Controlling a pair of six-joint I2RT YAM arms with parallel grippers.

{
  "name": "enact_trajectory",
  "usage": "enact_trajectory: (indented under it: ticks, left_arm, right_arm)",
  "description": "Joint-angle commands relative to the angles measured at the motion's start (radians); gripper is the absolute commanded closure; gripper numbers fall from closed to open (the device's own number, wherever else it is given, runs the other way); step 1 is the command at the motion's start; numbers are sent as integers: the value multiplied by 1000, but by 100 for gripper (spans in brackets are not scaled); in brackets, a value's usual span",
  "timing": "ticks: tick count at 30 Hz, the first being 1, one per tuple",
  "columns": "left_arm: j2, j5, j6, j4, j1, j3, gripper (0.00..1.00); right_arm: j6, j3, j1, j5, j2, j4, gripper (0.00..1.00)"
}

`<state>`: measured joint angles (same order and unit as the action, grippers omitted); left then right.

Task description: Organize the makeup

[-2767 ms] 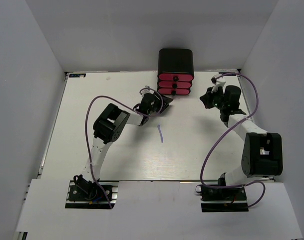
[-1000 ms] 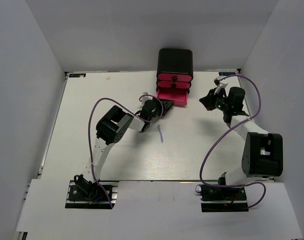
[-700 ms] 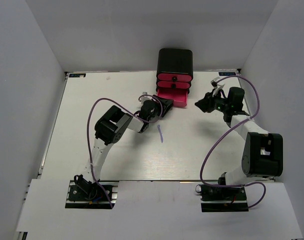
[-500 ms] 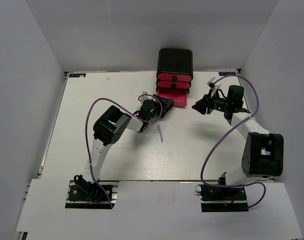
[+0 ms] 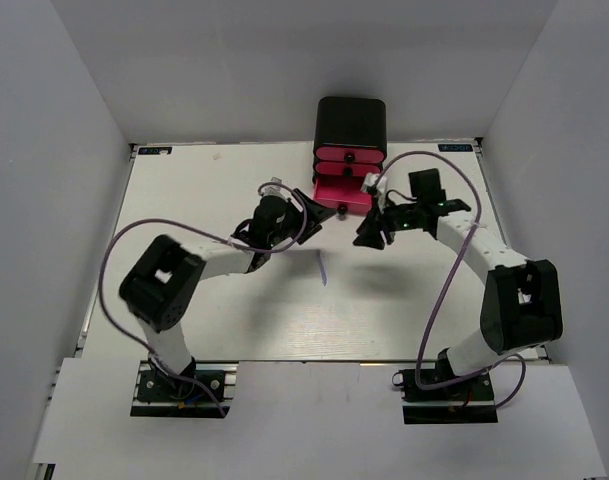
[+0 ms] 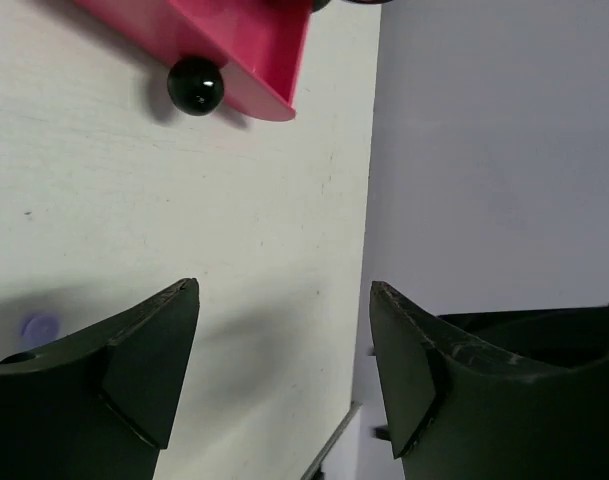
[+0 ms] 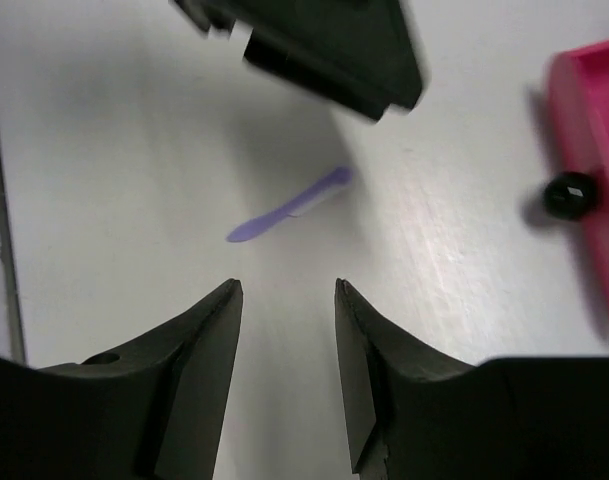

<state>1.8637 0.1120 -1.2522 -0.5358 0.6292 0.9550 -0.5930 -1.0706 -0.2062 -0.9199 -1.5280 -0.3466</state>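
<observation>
Two end effectors hang over the middle of a white counter, in front of a black box with three pink drawers that stands at the top centre of the overhead view. The lowest pink drawer juts forward from the box, with its round black knob facing the arms.

The left end effector sits just left of that drawer, its jaws spread and nothing between them. Its own wrist view shows only bare counter between the two dark fingers. The drawer and the knob fill the upper left of that frame.

The right end effector hovers just below and right of the drawer, likewise released and empty. In its wrist view the gap between the fingers looks out on the thin purple stick. The stick lies flat on the counter beyond the fingertips and touches neither of them. A blurred dark shape at the top of that frame is the left end effector, and the drawer and knob sit at the right edge.

From above, the stick lies near the centre of the frame, below the drawer and between the two arms, apart from both end effectors.
</observation>
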Motion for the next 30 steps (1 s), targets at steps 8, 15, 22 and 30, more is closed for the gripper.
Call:
enact_trajectory:
  ticks: [8, 15, 22, 30]
  left_arm:
    - [-529, -398, 237, 715, -29, -143, 28]
    - [-975, -543, 143, 964, -29, -327, 29]
    - [-1152, -563, 50, 1065, -29, -413, 29]
    - [-1123, -552, 46, 1070, -20, -391, 29]
  right_arm:
    - [361, -11, -300, 396, -58, 1, 59]
    - [620, -110, -424, 620, -196, -26, 53]
    - [740, -143, -544, 846, -239, -81, 60]
    - [822, -150, -573, 946, -316, -100, 64]
